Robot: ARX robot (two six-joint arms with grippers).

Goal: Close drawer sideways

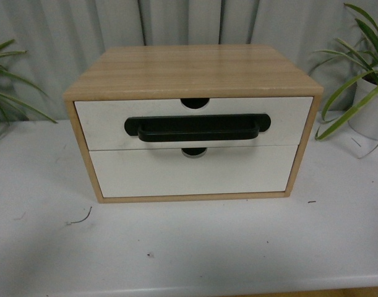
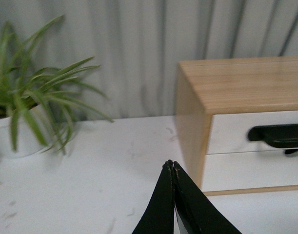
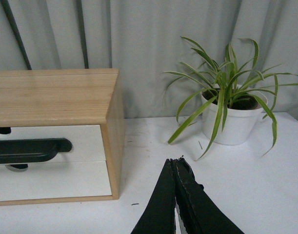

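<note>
Front view, centre: the wide white-fronted drawer [image 1: 176,116] with its long black bar handle [image 1: 198,128] lies left-to-right in the light wood cabinet [image 1: 195,69] on the white tabletop [image 1: 195,247]. Left fingers [image 2: 163,200] and right fingers [image 3: 164,200] are each pressed together, flanking it, the left seemingly nearer.

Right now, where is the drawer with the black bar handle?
In the front view the drawer sits centre, in the upper slot of the wooden cabinet, directly above the handle-less drawer, its front looking flush with the frame.
</note>
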